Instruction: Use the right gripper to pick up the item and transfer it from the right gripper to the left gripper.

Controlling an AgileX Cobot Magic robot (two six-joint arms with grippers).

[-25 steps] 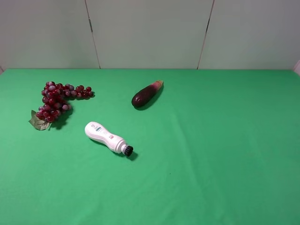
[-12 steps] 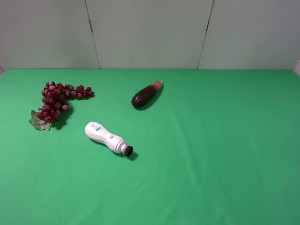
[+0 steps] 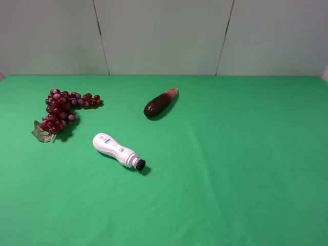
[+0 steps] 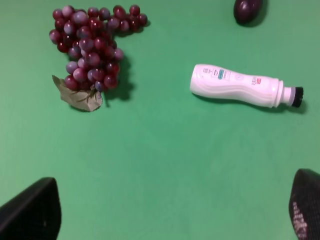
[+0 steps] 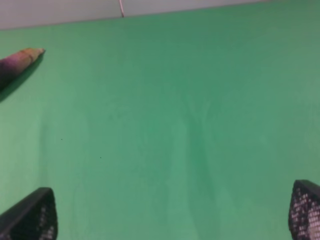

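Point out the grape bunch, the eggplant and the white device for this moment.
grape bunch [image 3: 60, 110], exterior high view, middle of the dark-red cluster.
eggplant [image 3: 158, 104], exterior high view, its dark purple body.
white device [image 4: 235, 85], left wrist view, middle of its white body.

Neither arm enters the high view. In the left wrist view only two black fingertips [image 4: 31, 210] of the left gripper [image 4: 170, 212] show, cut by the picture's lower edge; the eggplant [image 4: 247, 9] is cropped at the top. In the right wrist view the right gripper [image 5: 172, 210] likewise shows only its finger ends (mesh-textured pads), and the eggplant [image 5: 17, 62] is cut off. The print on the white device [image 4: 240, 86] is too small to read.
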